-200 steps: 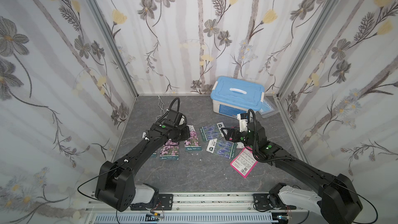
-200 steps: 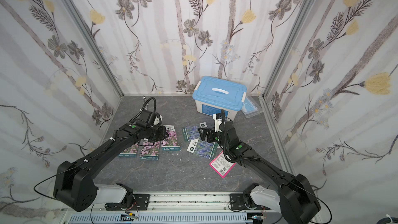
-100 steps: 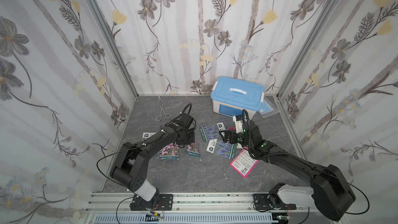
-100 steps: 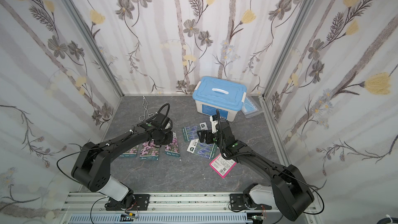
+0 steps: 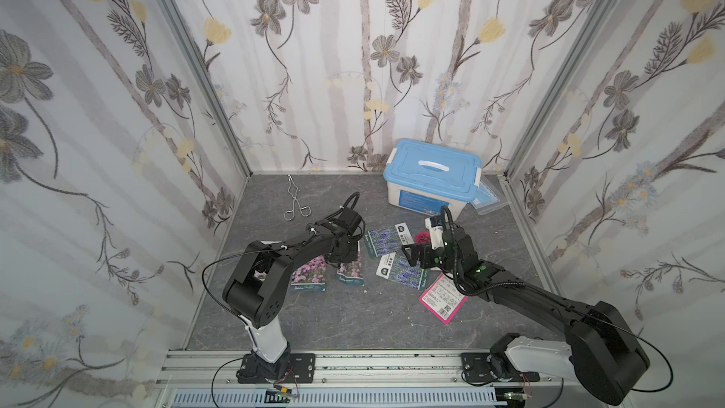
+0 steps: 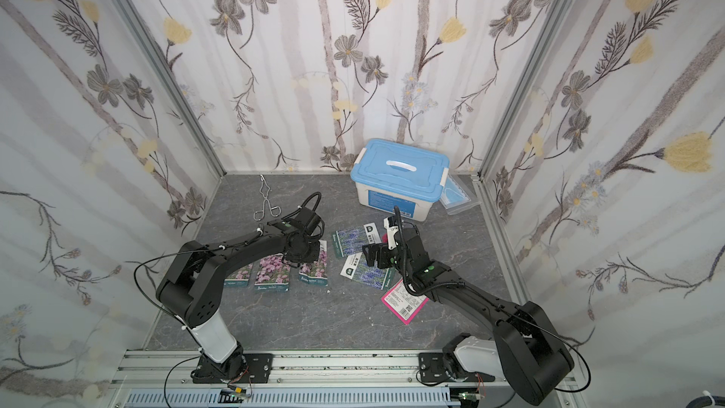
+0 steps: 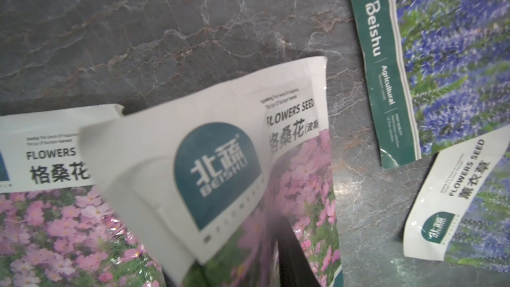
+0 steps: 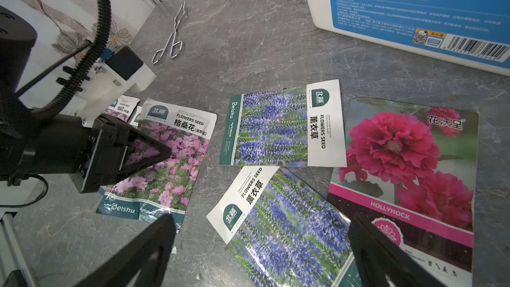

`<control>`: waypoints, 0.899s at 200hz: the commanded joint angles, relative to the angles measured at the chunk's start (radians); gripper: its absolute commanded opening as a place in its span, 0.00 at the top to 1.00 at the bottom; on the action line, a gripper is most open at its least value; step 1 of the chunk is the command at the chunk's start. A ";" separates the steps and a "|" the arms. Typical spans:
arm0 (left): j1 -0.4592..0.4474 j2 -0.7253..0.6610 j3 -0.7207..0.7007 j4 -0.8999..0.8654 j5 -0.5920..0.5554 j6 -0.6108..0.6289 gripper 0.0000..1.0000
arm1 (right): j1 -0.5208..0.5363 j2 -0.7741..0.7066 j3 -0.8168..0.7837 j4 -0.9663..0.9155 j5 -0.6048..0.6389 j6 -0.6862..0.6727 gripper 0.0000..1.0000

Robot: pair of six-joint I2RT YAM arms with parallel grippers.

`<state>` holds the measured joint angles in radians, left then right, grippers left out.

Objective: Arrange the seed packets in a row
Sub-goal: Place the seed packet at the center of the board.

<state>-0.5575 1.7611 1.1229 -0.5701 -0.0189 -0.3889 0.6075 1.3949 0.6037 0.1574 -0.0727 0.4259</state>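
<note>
Two pink-flower seed packets [image 5: 310, 274] [image 5: 350, 270] lie side by side left of centre. A further packet [image 6: 237, 278] is partly hidden under the left arm. My left gripper [image 5: 345, 259] [image 8: 165, 151] is low over the right-hand pink-flower packet [image 7: 220, 167], its fingers opening at that packet's edge. Two lavender packets [image 5: 386, 239] [image 5: 402, 270] lie askew in the middle. My right gripper [image 5: 416, 259] [image 8: 260, 219] hangs open above the nearer lavender packet [image 8: 289, 230]. A magenta-flower packet [image 8: 400, 155] and a pink-backed packet [image 5: 443, 298] lie to the right.
A white box with a blue lid [image 5: 431, 178] stands at the back right, with a clear blue-edged pouch [image 5: 486, 198] beside it. Metal tongs [image 5: 296, 200] lie at the back left. Patterned walls close in three sides.
My left arm has lowered, bringing the pink-flower packet down beside the other. The tongs have come into view. My right gripper has shifted slightly and stays open.
</note>
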 commanded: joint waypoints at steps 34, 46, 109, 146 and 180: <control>-0.017 0.039 0.026 -0.014 -0.032 0.016 0.59 | 0.000 -0.011 -0.028 0.056 0.024 -0.011 0.00; -0.016 0.035 0.029 -0.017 -0.035 0.015 0.47 | 0.000 -0.010 -0.027 0.054 0.028 -0.012 0.00; -0.016 -0.077 0.080 -0.125 -0.149 -0.017 0.12 | -0.002 -0.017 -0.023 0.048 0.039 -0.012 0.00; -0.026 -0.127 0.088 -0.116 -0.099 -0.029 0.08 | -0.016 -0.064 -0.037 0.047 0.017 0.012 0.00; -0.072 -0.122 0.078 -0.051 -0.039 -0.064 0.08 | -0.066 -0.116 -0.047 0.024 -0.027 0.035 0.00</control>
<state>-0.6010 1.6356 1.2057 -0.6609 -0.1013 -0.4206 0.5667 1.3075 0.5625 0.1631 -0.0601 0.4377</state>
